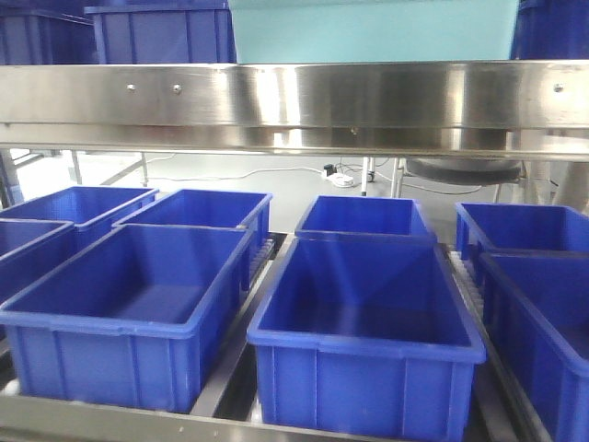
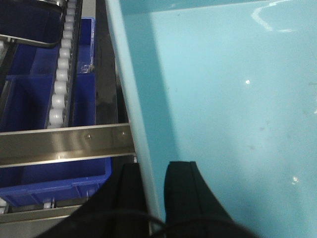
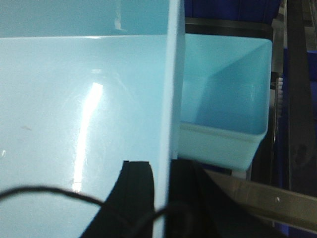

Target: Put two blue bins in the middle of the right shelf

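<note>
A pale sky-blue bin (image 1: pixel 368 28) is held above the shiny steel front rail (image 1: pixel 294 101) of the rack level. My left gripper (image 2: pixel 153 166) is shut on the bin's left wall (image 2: pixel 133 99), one finger inside and one outside. My right gripper (image 3: pixel 162 163) is shut on the bin's right wall (image 3: pixel 171 74) in the same way. The bin's inside (image 3: pixel 74 99) is empty. A second pale sky-blue bin (image 3: pixel 223 89) stands on the rack just to the right of the held one, behind the rail (image 3: pixel 267 198). The grippers are out of the front view.
Several dark royal-blue bins (image 1: pixel 138 295) fill the level below the rail, and more stand behind on the upper level (image 1: pixel 161 32). Roller tracks (image 2: pixel 62 74) and the rail (image 2: pixel 64 144) lie left of the held bin. A dark upright post (image 3: pixel 297 99) stands at the far right.
</note>
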{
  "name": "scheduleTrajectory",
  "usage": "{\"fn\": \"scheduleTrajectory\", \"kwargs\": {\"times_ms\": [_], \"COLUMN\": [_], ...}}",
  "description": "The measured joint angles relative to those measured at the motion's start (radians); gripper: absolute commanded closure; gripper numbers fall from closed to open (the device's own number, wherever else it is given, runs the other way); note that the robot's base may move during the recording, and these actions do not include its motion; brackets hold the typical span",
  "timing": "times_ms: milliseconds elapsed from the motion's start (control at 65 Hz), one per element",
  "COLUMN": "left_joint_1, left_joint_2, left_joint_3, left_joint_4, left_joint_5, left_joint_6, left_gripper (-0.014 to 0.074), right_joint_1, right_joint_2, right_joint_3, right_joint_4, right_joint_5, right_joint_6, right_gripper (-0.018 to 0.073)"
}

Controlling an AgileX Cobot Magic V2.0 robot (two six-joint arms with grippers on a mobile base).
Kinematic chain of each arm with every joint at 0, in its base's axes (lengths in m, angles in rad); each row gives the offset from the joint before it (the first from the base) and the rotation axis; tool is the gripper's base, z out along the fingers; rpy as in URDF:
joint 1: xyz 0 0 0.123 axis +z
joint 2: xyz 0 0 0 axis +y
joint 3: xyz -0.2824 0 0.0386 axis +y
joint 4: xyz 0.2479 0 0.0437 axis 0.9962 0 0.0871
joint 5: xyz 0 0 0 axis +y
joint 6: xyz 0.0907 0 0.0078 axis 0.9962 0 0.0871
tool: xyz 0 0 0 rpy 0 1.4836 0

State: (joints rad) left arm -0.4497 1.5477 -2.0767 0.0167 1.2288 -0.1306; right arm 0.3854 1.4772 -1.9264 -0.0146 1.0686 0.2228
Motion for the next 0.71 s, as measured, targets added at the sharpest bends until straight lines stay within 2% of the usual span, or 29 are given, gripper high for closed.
{"fn": "scheduleTrajectory", "kwargs": {"times_ms": [707], "left_joint_1": [0.0], "left_joint_2": [0.0], "left_joint_3": [0.0], "left_joint_4": [0.0], "left_joint_5": [0.0], "left_joint_6": [0.0], "left_gripper": [0.0707], "right_joint_1": [0.0], "right_joint_2": [0.0], "right_joint_3": [0.0], "right_joint_4": [0.0], "right_joint_5": [0.0], "right_joint_6": [0.0], "right_gripper": [0.0712]}}
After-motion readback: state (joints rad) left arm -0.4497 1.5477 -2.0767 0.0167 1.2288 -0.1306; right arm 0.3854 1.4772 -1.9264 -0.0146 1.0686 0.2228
